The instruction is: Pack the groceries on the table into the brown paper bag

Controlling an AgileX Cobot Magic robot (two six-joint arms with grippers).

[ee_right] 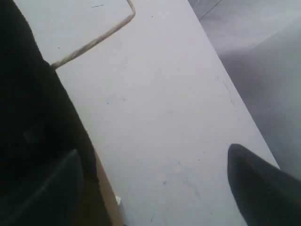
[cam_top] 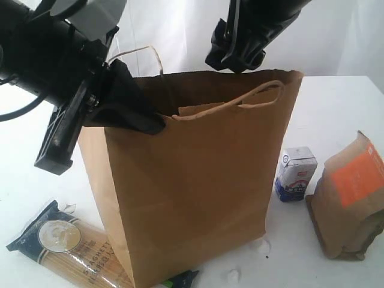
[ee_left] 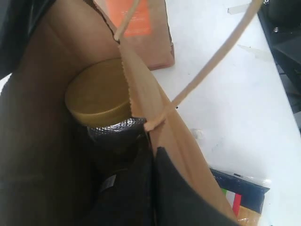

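The brown paper bag (cam_top: 198, 186) stands upright on the table (cam_top: 336, 102). My left gripper (cam_top: 150, 123) is shut on the bag's near rim (ee_left: 154, 179), one finger inside and one outside. Inside the bag I see a gold-lidded jar (ee_left: 96, 96), silvery just under the lid. My right gripper (cam_top: 237, 60) hangs open above the bag's far rim, with nothing between its fingers (ee_right: 263, 188). The spaghetti pack (cam_top: 66, 246) lies at the bag's front left. To the bag's right stand the white-blue carton (cam_top: 295, 174) and the brown pouch with orange label (cam_top: 351, 198).
A twisted paper-cord handle (cam_top: 261, 93) arches over the bag's near wall, and the other (cam_top: 147, 54) rises at the back. Small white scraps (cam_top: 262, 245) lie near the bag's base. The table's edge (ee_right: 235, 99) runs past the right gripper.
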